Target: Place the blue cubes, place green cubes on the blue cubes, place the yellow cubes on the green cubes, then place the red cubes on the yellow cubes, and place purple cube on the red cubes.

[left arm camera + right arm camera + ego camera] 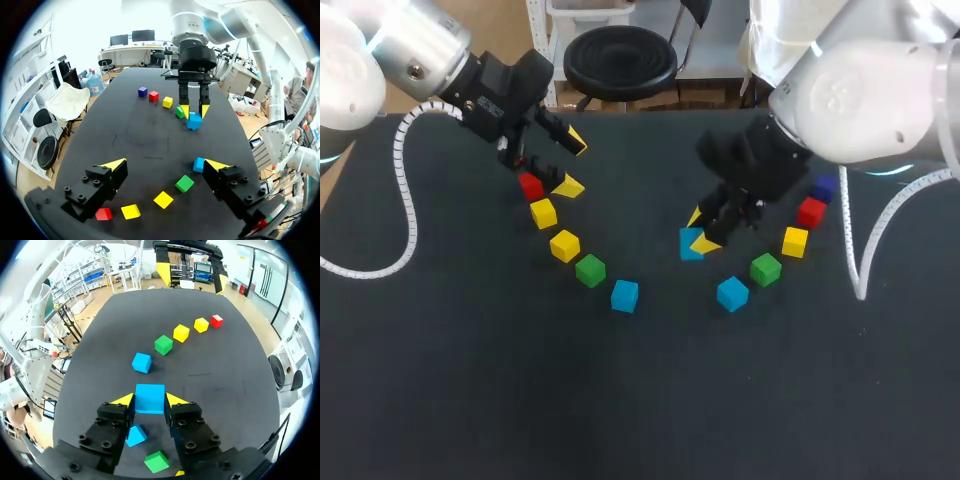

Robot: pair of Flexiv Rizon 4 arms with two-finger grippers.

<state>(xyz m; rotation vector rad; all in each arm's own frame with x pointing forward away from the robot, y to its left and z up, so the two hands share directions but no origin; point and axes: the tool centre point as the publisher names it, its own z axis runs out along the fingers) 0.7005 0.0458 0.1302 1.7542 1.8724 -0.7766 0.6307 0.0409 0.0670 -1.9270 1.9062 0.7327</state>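
Both fingers of the right gripper [150, 401] pinch a solid light-blue cube [149, 392] from opposite sides over the black table [470, 380]. Well apart from that cube, the left gripper [572, 163] hangs with fingers spread, near a small red cube [530, 185].

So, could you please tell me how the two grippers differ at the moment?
The left gripper is wide open and empty; the right gripper is shut on a blue cube. The left gripper hangs by the red cube ending its row; the right gripper is nearer the middle of the table. Both have yellow tips.
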